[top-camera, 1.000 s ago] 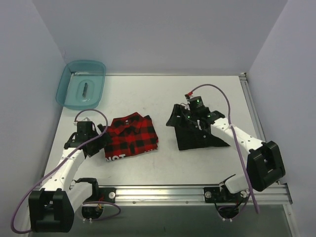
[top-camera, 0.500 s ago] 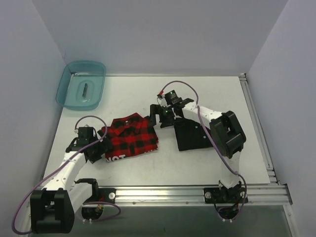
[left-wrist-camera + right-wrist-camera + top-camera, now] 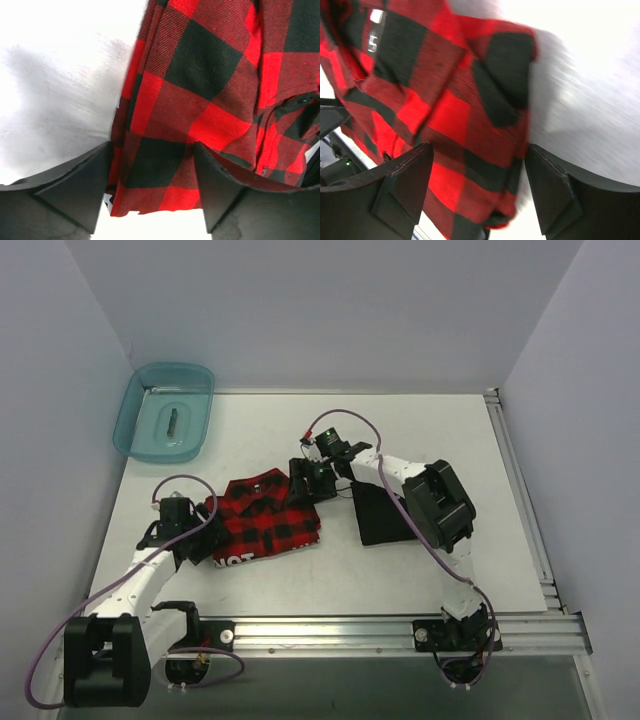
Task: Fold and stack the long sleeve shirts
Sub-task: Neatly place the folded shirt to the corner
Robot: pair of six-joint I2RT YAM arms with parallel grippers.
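Your plaid shirt (image 3: 265,518) lies folded on the tabletop (image 3: 330,585), left of centre, and both pincers sit at opposite ends of it. The left pincer (image 3: 203,537) is at its near-left edge by the white lettering, jaws spread with the cloth between them. The right pincer (image 3: 305,480) is at the far-right corner, also spread and straddling the fabric, not pinching it. The diagonal between them is your carrying axis. The black shirt (image 3: 375,527) lies folded just to the plaid's right, a strip of tabletop between them, so stacking probably means closing both pincers and moving rightward.
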